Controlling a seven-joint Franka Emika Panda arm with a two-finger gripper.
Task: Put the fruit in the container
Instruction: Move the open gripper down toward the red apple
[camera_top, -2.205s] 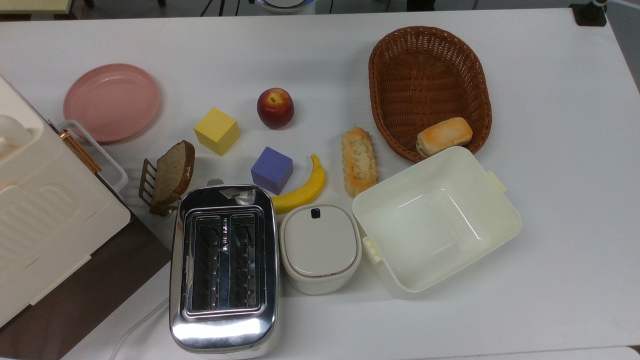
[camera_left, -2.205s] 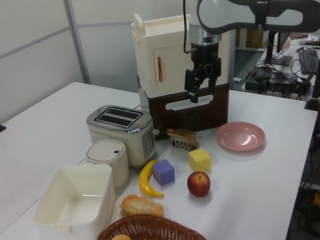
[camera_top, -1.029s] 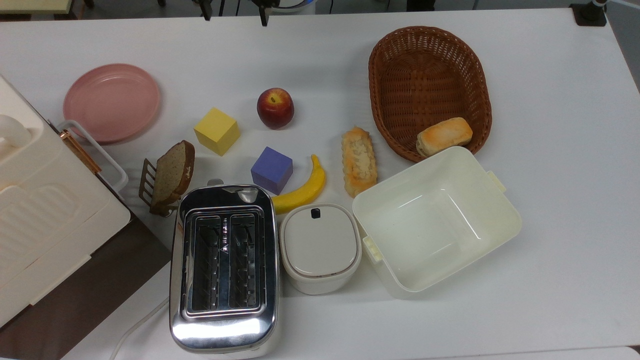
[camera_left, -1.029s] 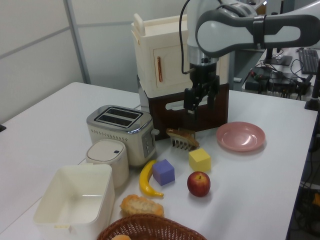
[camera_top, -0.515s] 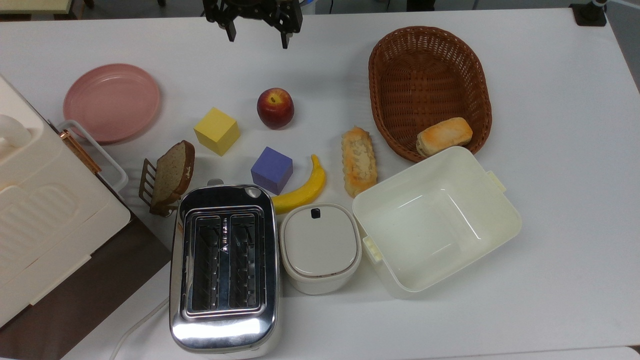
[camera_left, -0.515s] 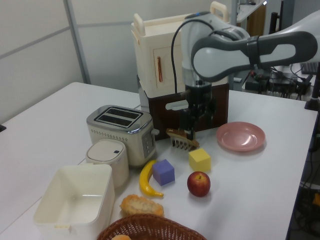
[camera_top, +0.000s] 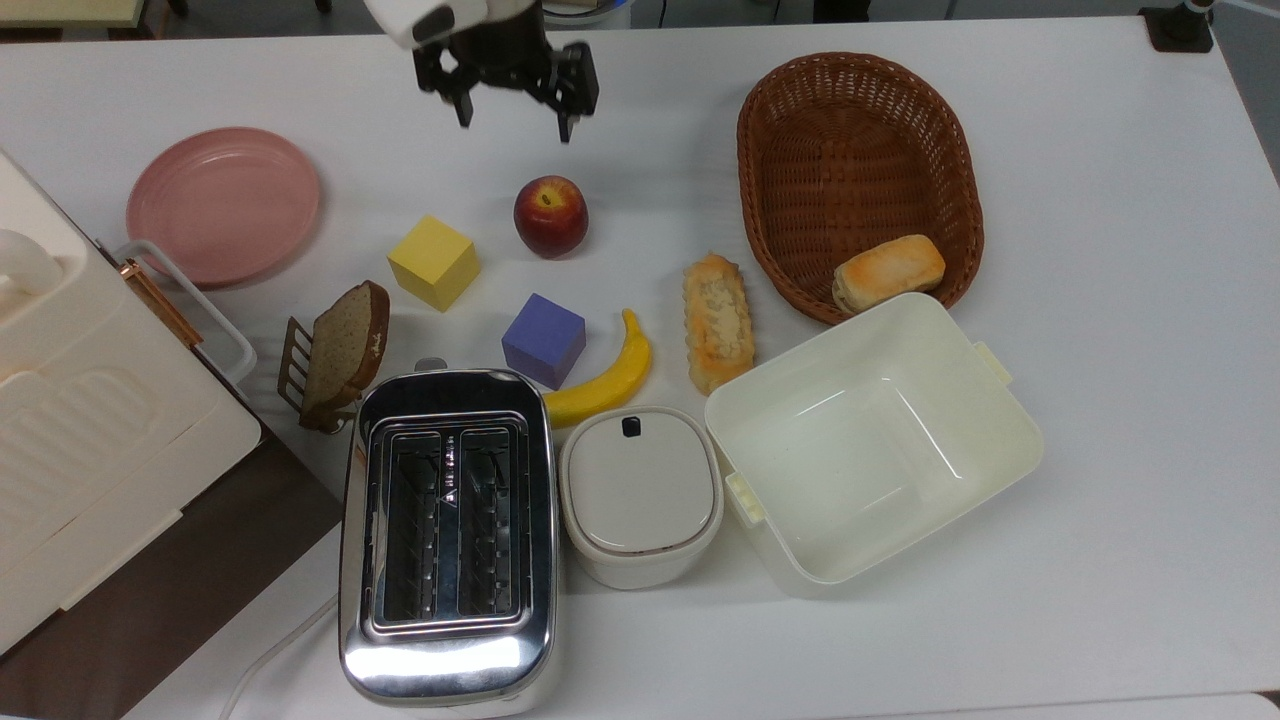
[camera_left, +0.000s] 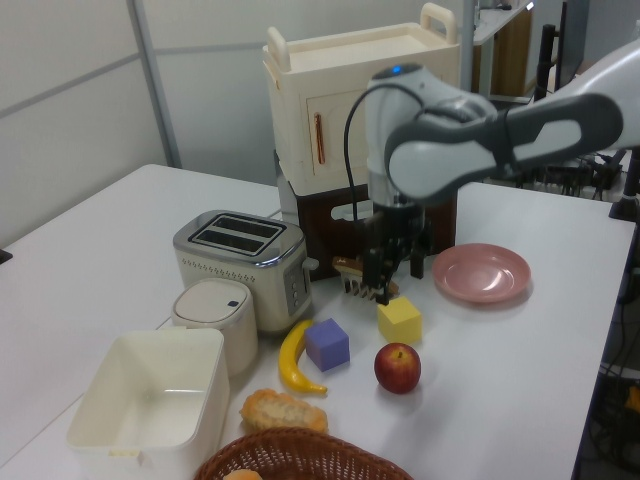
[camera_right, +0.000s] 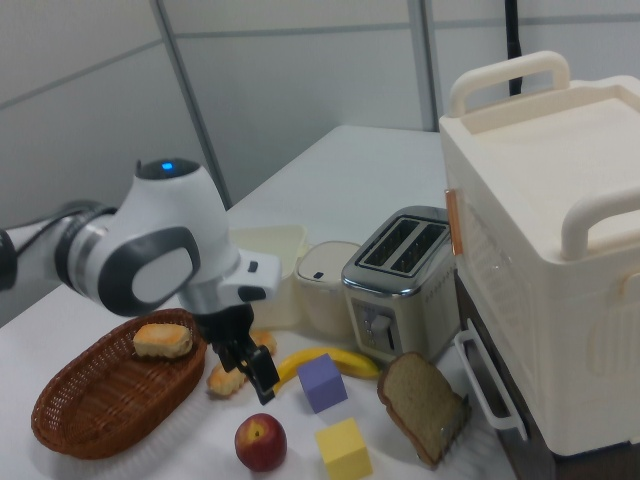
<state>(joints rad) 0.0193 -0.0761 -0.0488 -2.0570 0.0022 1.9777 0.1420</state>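
top view looks straight down; left, right views oblique, opposite sides, sharing toaster (camera_left: 240, 262).

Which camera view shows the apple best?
The top view: the apple is seen whole from above, with its stem dimple, below the open gripper. The left view shows its side; the right view shows it low, near the picture's edge.

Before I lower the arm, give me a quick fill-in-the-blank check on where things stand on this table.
The apple rests on the ____.
The container holds ____.
The bread roll lies inside the wicker ____.
The gripper, jaws apart, holds ____.

Missing words: table; nothing; basket; nothing
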